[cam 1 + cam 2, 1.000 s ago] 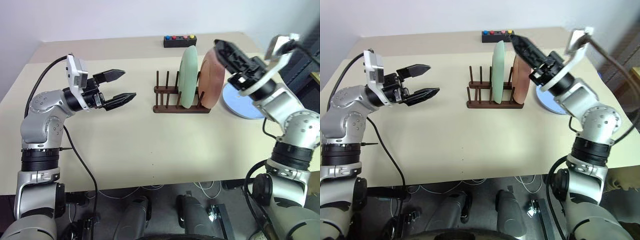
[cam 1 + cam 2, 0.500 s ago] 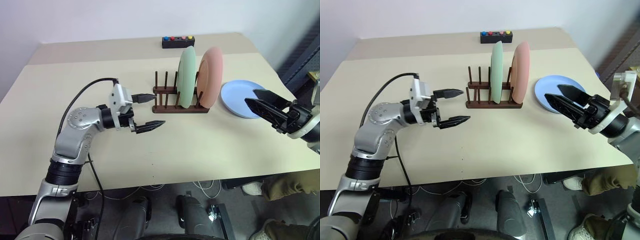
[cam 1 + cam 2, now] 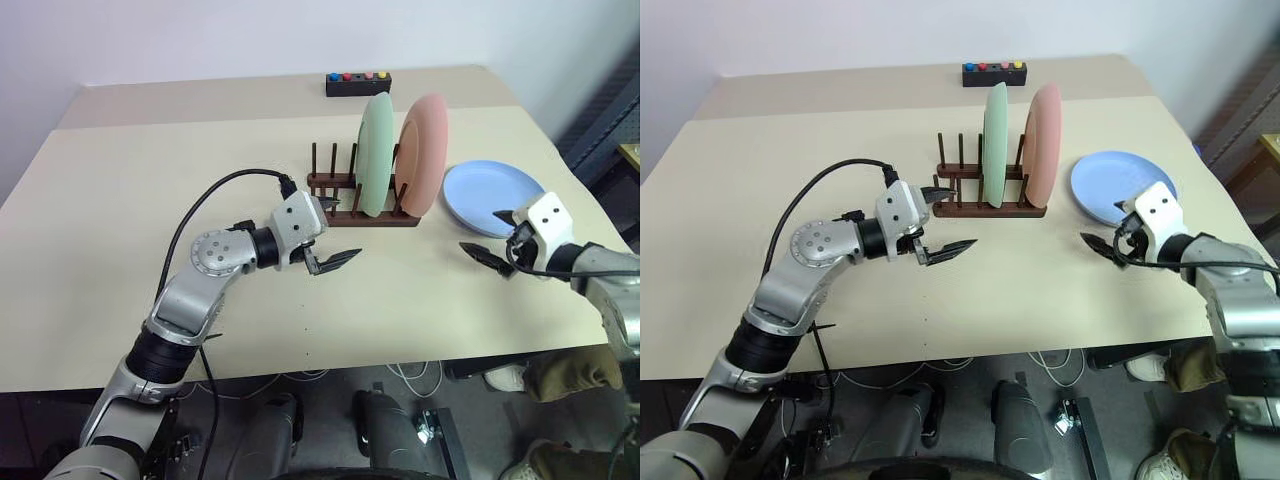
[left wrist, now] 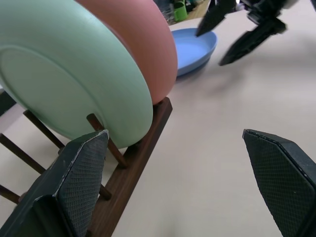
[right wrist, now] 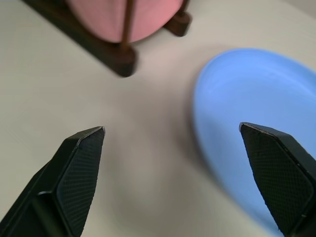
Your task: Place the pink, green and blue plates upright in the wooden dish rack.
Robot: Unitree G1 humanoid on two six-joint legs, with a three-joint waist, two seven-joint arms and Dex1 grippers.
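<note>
Racked upright, you have two: green plate (image 3: 376, 155) and pink plate (image 3: 424, 155), at the wooden dish rack's (image 3: 335, 200) right end. Outstanding: blue plate (image 3: 490, 196), flat on the table right of it. Left gripper (image 3: 335, 233) and right gripper (image 3: 492, 238): both spread wide, empty.

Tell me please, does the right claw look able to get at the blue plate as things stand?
Probably yes: the right claw is open beside the blue plate, which lies flat with bare table between.
</note>
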